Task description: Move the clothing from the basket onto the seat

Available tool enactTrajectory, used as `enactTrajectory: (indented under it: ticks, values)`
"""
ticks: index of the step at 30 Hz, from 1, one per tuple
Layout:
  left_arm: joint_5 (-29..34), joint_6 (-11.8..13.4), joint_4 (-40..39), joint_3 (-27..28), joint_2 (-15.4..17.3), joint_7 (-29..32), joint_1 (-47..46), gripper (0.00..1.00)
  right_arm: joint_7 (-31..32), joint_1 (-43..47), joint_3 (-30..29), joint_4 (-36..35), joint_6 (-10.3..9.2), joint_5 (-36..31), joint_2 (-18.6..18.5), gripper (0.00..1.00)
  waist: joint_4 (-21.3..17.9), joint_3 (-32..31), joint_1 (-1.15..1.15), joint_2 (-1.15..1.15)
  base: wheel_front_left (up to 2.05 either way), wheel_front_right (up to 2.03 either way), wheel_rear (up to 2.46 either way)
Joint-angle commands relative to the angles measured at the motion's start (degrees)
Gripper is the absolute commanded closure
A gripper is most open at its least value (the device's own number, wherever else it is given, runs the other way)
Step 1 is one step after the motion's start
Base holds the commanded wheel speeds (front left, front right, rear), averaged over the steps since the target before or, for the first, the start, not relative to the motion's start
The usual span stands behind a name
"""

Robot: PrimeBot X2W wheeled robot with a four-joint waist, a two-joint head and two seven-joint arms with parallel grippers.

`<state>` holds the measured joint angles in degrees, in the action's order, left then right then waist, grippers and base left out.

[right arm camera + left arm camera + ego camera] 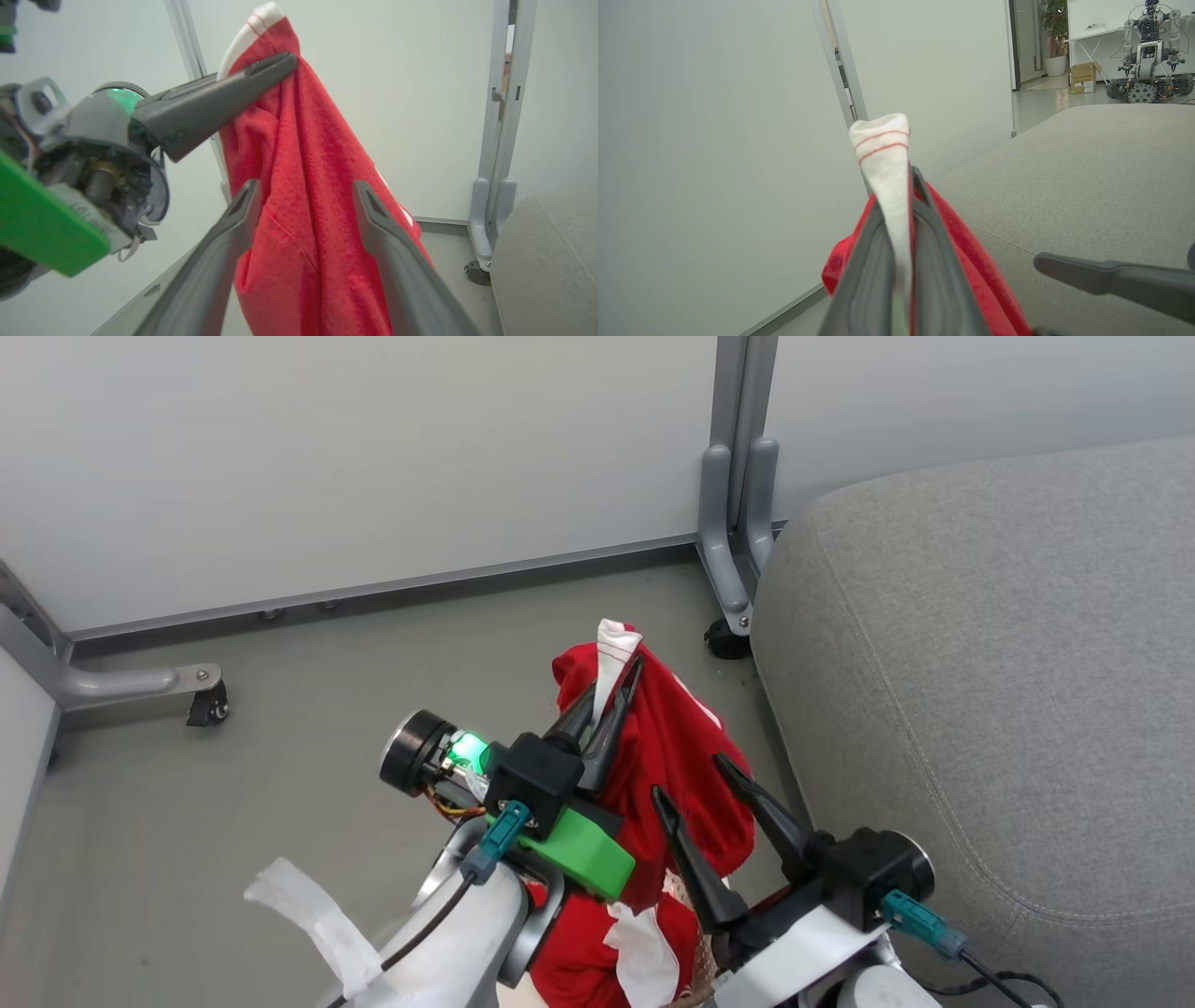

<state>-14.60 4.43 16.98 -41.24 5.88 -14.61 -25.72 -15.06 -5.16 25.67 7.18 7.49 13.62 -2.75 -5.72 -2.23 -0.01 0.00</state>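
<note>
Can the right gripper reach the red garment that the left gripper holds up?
Probably yes. The right gripper is open, and the red garment hangs from the left gripper right before its fingers, nothing between.

Your head camera looked steeply down from up high: floor [233,821] near, white partition [373,457] far, seat [1008,691] on the right. Your left wrist camera sat tight behind the left gripper [618,677], facing level across the seat toward a distant room [1087,70], with the red garment [973,261] almost on the lens. Your right wrist camera faced the far partition from close beside that garment — all three views shared garment, partition and seat.
</note>
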Motion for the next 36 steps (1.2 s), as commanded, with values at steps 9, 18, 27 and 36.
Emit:
enactTrajectory:
  ticks: [9,18,27,36]
  values:
    - [-0.9,-0.5,-3.4,-3.6,-2.3,1.4,-3.5,1.00,-0.2,-2.9,0.9,7.0,0.00,0.8,-0.3,0.00,0.7,0.9,0.01,0.00,0.00,0.00,0.00]
    - [-0.6,0.8,-6.0,-5.0,-1.7,2.8,-3.6,1.00,-0.2,-4.1,0.7,10.5,0.00,1.4,-0.2,1.00,1.0,1.4,0.01,0.00,0.00,0.00,0.00]
    - [-1.0,1.7,-4.0,-4.8,0.0,3.2,-1.9,1.00,-0.2,-2.5,0.7,10.2,-0.01,0.7,-0.2,1.00,1.2,1.3,0.01,0.00,0.00,0.00,0.00]
    - [-2.1,2.8,-3.2,-3.8,0.5,3.3,-1.0,0.67,-0.2,-1.2,-0.5,10.3,-0.01,0.3,-0.2,1.00,1.6,0.8,0.01,0.00,0.00,0.00,0.00]
